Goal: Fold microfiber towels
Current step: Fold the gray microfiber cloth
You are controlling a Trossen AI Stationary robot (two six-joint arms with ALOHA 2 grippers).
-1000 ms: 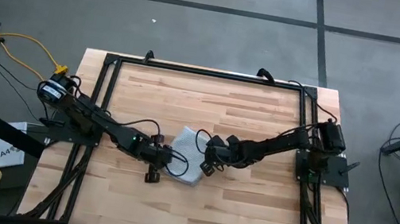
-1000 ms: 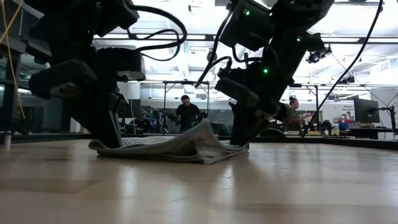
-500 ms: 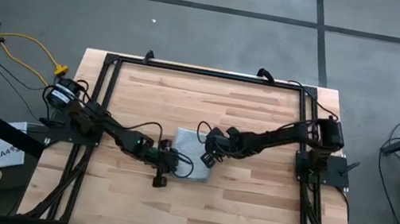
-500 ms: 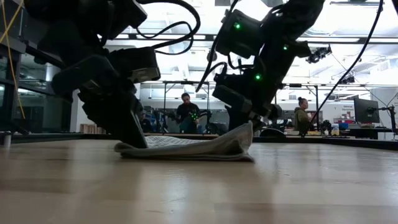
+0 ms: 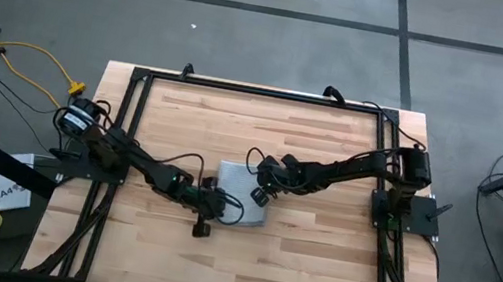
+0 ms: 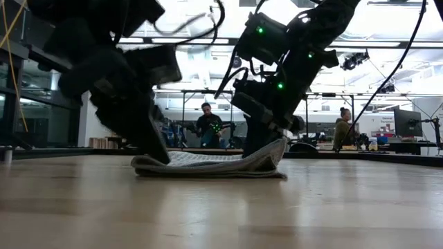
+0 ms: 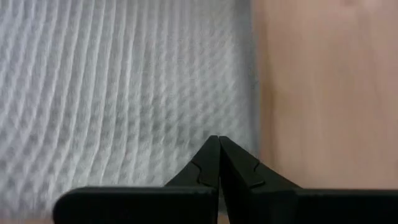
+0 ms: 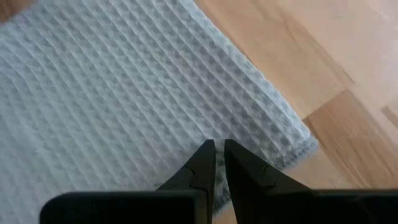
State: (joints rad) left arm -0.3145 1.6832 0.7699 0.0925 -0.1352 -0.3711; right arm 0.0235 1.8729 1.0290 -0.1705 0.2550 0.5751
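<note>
Grey-blue towel [image 5: 241,195] now folded compact, my right gripper [image 8: 215,155] carried its edge over.
Left gripper [image 7: 219,152] clenched, pinning; right pinches cloth, release next.

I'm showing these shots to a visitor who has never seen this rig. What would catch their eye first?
Probably the two dark arms meeting mid-table over the microfiber towel, a small pale grey-blue ribbed cloth lying folded on the wooden table. The left gripper sits shut at the towel's near left corner, and the right gripper holds the towel's right edge, lifted a little in the low view. People in the room behind might also draw a glance.
</note>
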